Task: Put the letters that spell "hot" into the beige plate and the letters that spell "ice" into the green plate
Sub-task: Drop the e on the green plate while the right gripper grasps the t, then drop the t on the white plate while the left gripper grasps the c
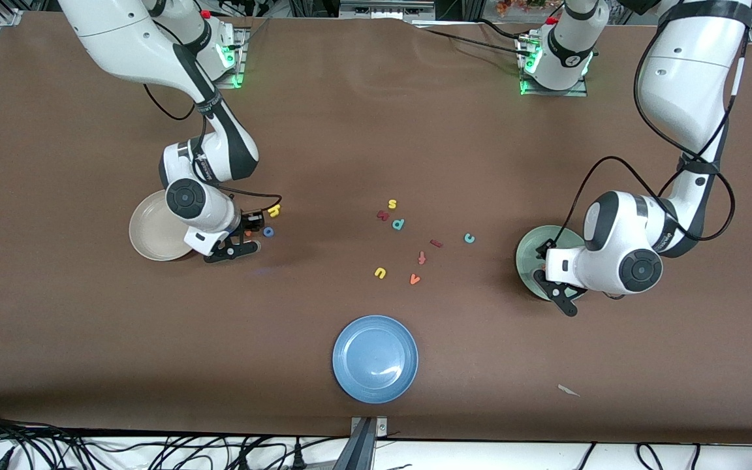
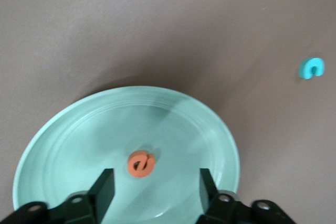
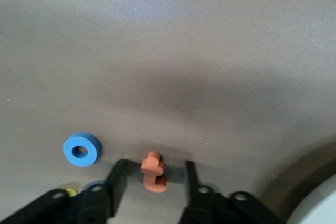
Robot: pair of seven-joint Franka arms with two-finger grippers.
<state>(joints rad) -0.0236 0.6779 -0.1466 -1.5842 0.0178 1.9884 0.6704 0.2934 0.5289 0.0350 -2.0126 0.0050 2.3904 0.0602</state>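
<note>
The orange "e" lies in the green plate, free of my left gripper, which hangs open just over it. The teal "c" and the dark red "i" lie on the table toward the middle. My right gripper is down at the table beside the beige plate. It is open, with the orange "t" between its fingers and a gap on each side. The blue "o" lies close by, and the yellow "h" lies a little farther from the front camera.
Loose letters lie mid-table: a yellow "s", a teal "p", an orange-red "f", a yellow "u" and an orange "v". A blue plate sits nearer the front camera.
</note>
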